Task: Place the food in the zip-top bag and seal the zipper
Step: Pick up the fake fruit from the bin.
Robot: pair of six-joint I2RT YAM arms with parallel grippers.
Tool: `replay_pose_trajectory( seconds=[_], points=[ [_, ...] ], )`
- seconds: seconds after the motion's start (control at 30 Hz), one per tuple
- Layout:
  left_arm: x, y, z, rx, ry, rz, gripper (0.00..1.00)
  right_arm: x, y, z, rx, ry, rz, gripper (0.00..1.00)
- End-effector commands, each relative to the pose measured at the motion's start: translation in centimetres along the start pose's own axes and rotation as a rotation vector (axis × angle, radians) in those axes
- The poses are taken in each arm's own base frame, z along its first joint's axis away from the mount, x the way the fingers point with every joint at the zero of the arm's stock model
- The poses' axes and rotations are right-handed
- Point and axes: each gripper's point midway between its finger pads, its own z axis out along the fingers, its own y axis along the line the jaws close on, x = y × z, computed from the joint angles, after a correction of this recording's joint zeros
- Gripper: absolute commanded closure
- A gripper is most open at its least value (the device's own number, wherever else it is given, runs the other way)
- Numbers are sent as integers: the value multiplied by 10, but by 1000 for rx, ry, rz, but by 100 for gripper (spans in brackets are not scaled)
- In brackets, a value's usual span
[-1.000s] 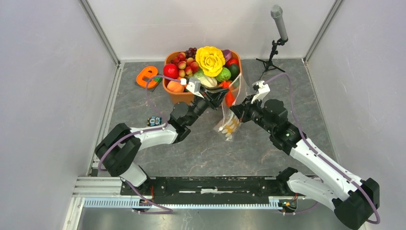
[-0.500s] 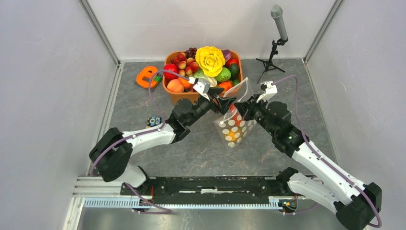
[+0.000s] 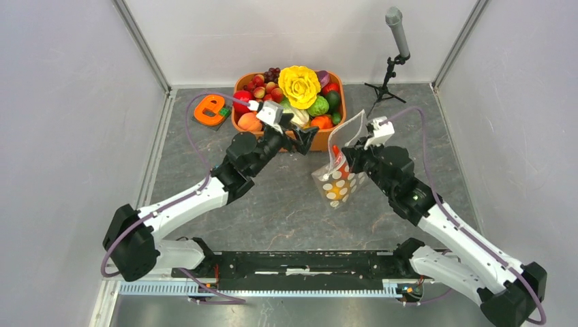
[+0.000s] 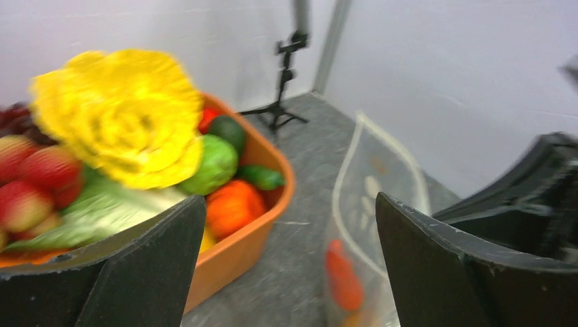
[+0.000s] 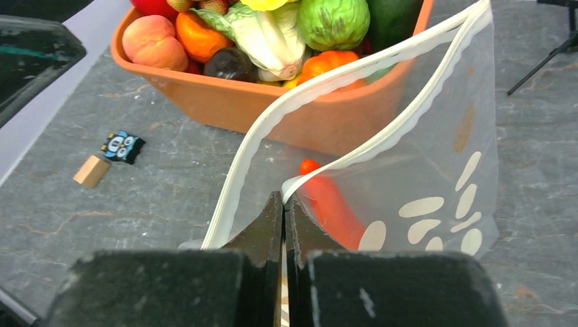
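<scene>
Zip-top bag [image 5: 436, 157]: hangs upright from my right jaws, its mouth gaping just ahead of them.
Zipper [image 5: 320, 86]: unsealed; my right jaws are pinched shut on its near strip.
In the bag: one red-orange food piece [image 5: 330, 204], just past my right jaws' tips, and a yellow-orange one below it.
Left jaws: spread wide, holding nothing; the bag is ahead, nearer their right finger.
Orange tub [image 5: 204, 99]: ahead-left of my left jaws, beside the bag, heaped with peach [image 5: 148, 39], green cabbage [image 5: 332, 22], yellow ruffled head [image 3: 298, 85].

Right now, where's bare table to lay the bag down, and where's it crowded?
Bare table spans between left arm and right arm, from zip-top bag to base rail; another patch between microphone stand and right arm. Crowded: around orange tub, left gripper, bag mouth.
</scene>
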Motion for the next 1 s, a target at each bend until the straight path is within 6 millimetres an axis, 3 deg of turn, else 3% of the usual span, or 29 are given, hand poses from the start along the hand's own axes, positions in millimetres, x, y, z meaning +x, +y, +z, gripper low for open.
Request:
replay_pose_trajectory(
  seconds=[0.0,0.17,0.4,0.67,0.97],
  points=[
    [-9,61,-12,-218,45,53,0,-16,-10,7,83,43,-111,100],
    [-12,119,-29,-365,140,25,0,-6,-15,7,94,18,-95,100],
    [-25,179,-43,-545,162,38,0,7,-1,17,23,66,-72,100],
    [-29,207,-22,-531,261,82,0,14,2,18,-3,88,-77,100],
    [-5,257,-33,-638,347,17,1,18,0,15,2,92,-79,100]
  ],
)
